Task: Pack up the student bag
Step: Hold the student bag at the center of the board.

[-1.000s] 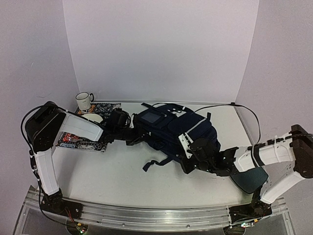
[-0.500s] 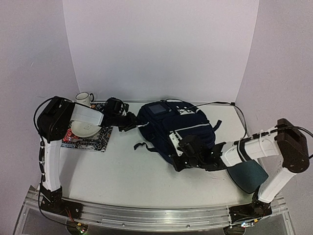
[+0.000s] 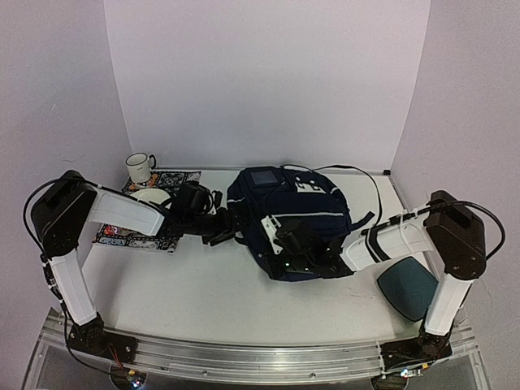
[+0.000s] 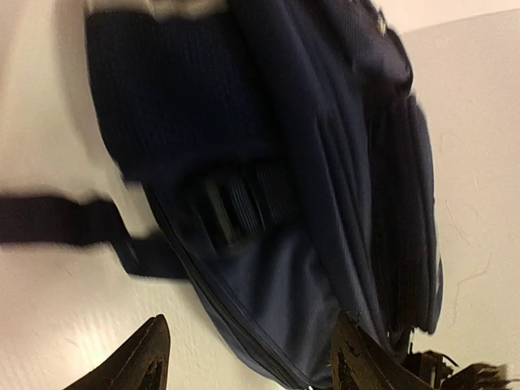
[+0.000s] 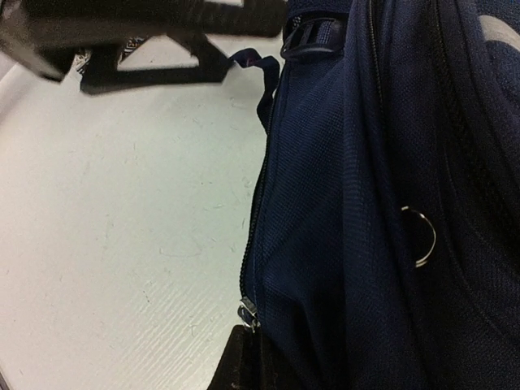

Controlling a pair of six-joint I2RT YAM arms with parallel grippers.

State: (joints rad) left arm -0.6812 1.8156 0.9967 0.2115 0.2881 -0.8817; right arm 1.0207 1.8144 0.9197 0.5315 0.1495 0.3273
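bag (image 3: 284, 213) lies mid-surface (image 3: 203, 284), toward far edge. White patch (image 3: 306, 187) on it, print too small to read. Left pincer (image 4: 252, 361) open wide at bag's left side, holding nothing. Right pincer (image 5: 244, 364) closed tight on bag's zip seam at near edge.

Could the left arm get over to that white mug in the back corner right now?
Probably yes. The left gripper is open and empty beside the student bag, and the mug stands on its own side, further back. Only a plate and patterned mat lie between, likely low enough to clear.
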